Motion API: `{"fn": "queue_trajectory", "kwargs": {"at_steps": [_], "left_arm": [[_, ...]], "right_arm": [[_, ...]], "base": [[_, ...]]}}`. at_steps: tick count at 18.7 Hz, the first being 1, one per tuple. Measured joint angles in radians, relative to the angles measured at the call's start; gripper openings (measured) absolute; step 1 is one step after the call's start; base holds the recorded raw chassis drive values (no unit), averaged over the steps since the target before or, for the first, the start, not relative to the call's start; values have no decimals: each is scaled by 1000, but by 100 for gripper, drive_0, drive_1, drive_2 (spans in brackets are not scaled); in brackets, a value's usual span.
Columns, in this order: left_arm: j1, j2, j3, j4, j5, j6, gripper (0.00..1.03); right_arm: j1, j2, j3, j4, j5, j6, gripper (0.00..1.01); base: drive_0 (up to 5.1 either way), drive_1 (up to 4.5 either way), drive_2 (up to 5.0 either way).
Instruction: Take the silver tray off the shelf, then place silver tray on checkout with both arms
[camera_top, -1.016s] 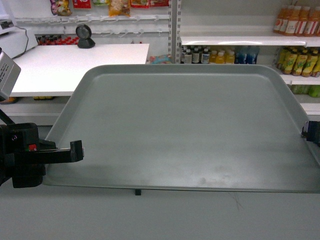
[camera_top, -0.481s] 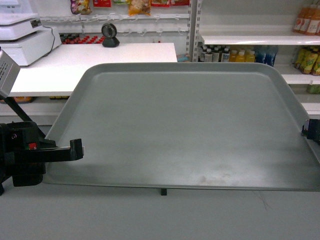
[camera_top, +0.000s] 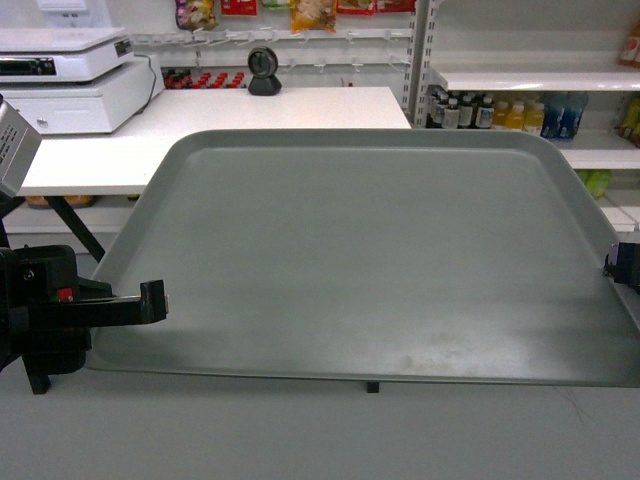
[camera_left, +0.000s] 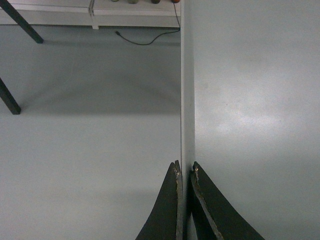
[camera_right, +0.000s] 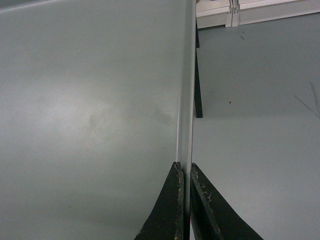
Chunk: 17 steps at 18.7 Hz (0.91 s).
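The silver tray (camera_top: 370, 250) fills the middle of the head view, held level above the grey floor. My left gripper (camera_top: 155, 300) is shut on its left rim near the front corner. In the left wrist view both fingers of the left gripper (camera_left: 186, 170) pinch that rim (camera_left: 187, 100). My right gripper (camera_top: 612, 265) shows only at the tray's right edge. Seen from the right wrist, the right gripper (camera_right: 185, 167) is shut on the right rim, with the tray's flat face (camera_right: 90, 115) to its left. The white checkout (camera_top: 250, 110) stands behind the tray, at the back left.
A white scale and register (camera_top: 70, 75) and a small black round device (camera_top: 264, 70) sit on the checkout. White shelf boards (camera_top: 530, 78) with drink bottles stand at the back right. Dark table legs (camera_left: 10, 97) and a cable (camera_left: 147, 40) are on the floor left of the tray.
The whole background has slid to the right, bringing the checkout and its scale further into view. The tray and both grippers keep the same place in the head view.
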Motion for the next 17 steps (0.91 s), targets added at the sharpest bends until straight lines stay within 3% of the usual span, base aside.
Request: {"fn": "queue_trajectory", "kwargs": {"at_steps": [2,6,17], "left_arm": [[0,0,0,-2,0,0,3],[8,2,0,-2,-1,2,3],[2,0,0,-2,0,1,3]], "right_arm": [[0,0,0,-2,0,0,2],[6,2,2,2,-2,3,2],[0,0,0,1,0,3,2]], "base": [[-422,440,34],[-8,-8,-8],[-1,405,-408]]}}
